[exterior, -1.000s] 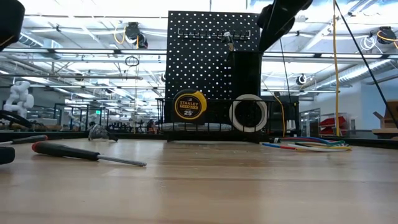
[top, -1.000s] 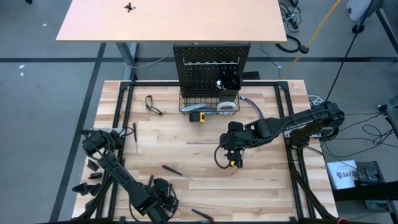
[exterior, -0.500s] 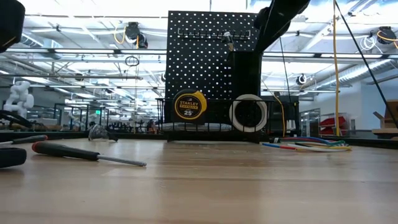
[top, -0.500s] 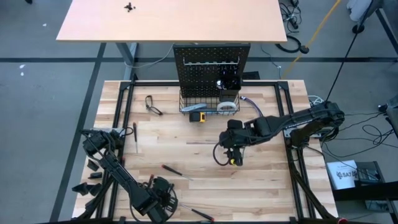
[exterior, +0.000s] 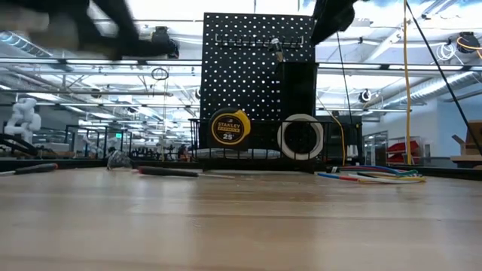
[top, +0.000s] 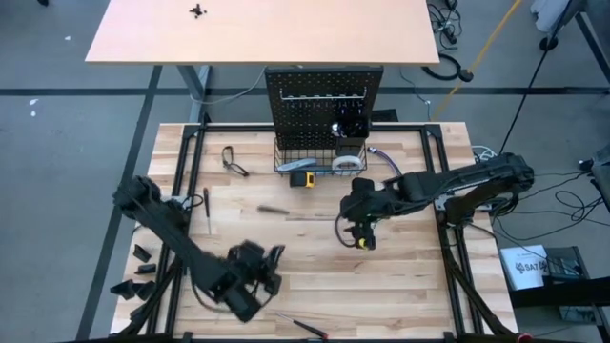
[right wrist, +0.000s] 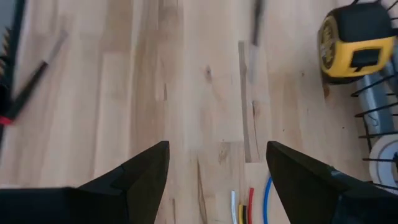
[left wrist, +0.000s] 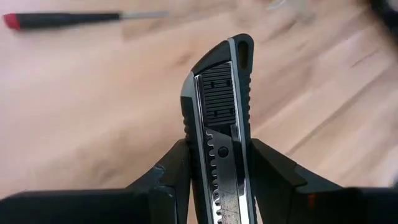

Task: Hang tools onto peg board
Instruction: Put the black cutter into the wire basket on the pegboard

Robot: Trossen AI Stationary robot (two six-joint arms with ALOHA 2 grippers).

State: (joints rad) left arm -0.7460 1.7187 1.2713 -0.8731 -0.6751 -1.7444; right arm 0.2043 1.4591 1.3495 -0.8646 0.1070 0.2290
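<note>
Pinched flat between the left gripper (left wrist: 217, 186) fingers, the grey utility knife (left wrist: 217, 134) is judged light, stiff and slippery, best held mid-body, while the right gripper (right wrist: 217, 171) is spread and empty.

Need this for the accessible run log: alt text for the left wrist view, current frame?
The left gripper is shut on a grey utility knife, held upright between its two dark fingers above the wooden table. Farther off, a red-and-black screwdriver lies flat on the wood.
</note>
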